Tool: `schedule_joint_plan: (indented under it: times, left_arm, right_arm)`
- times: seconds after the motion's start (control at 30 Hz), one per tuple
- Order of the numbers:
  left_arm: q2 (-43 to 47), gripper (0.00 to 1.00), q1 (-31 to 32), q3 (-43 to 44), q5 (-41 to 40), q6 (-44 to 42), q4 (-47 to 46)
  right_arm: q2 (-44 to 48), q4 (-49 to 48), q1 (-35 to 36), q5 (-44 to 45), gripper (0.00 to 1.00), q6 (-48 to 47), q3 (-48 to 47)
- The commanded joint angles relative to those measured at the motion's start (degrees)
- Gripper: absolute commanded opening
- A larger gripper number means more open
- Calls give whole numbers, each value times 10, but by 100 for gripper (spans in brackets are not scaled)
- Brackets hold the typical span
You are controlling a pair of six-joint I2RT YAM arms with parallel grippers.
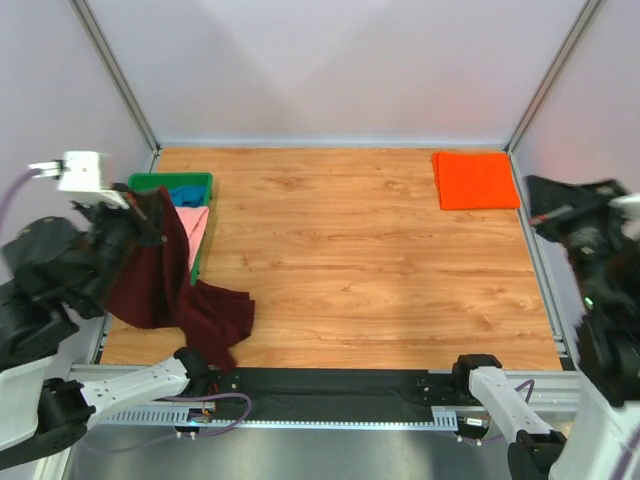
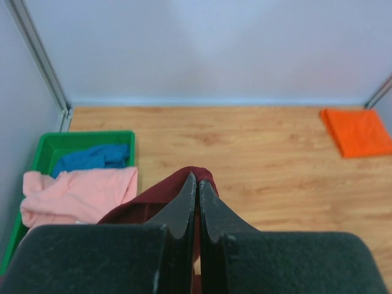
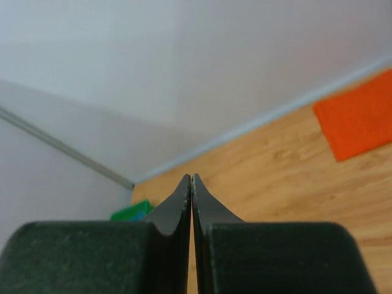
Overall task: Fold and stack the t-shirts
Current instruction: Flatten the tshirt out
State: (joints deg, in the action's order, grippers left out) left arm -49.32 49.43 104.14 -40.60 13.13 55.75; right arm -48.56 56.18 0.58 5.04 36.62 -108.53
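Note:
My left gripper is shut on the dark maroon t-shirt and holds it up at the table's left edge; the cloth hangs down and its lower part pools on the wood. In the left wrist view the maroon cloth is pinched between the closed fingertips. A salmon-pink t-shirt and a blue t-shirt lie in the green tray. The orange t-shirt lies folded at the far right corner. My right gripper is shut and empty, raised at the right edge.
The green tray also shows in the left wrist view with the pink shirt draped over its rim. Metal frame posts and white walls bound the wooden table. A black strip runs along the near edge.

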Motion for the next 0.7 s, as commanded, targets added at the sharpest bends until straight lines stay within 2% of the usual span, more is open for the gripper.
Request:
schedule_joint_plan:
  times: [0.0,0.07,0.1,0.2,0.27,0.3,0.33,0.37,0.43,0.57,0.67]
  left_arm:
    - [3,0,1,-93,18,3,-25]
    - [5,0,1,-153,13,15,-37]
    - [5,0,1,-169,10,18,-40]
    - [-9,0,1,-213,-3,16,-56]
    - [-21,0,0,-217,-13,18,-51]
    - [-31,0,-1,-216,-17,22,-49]
    - [-34,0,-1,-214,-22,22,-49]
    - [-36,0,-2,-214,-24,21,-51]
    - [-38,0,-3,-212,-27,20,-54]
    - [-33,0,-3,-205,-36,17,-55]
    - [-24,0,-3,-207,-43,14,-60]
  right_arm:
    - [-12,-25,-1,-210,2,26,178]
    - [1,-70,6,-230,8,39,313]
    - [6,-84,15,-228,14,38,354]
    - [-7,-147,80,-219,22,39,465]
    - [-31,-208,149,-199,29,43,502]
    - [-42,-260,172,-194,37,43,529]
    - [-52,-289,194,-189,40,44,542]
    - [-78,-317,246,-172,46,49,553]
    - [-113,-368,293,-148,50,60,562]
    - [-219,-459,411,-69,58,142,579]
    - [-288,-582,473,-33,61,212,605]
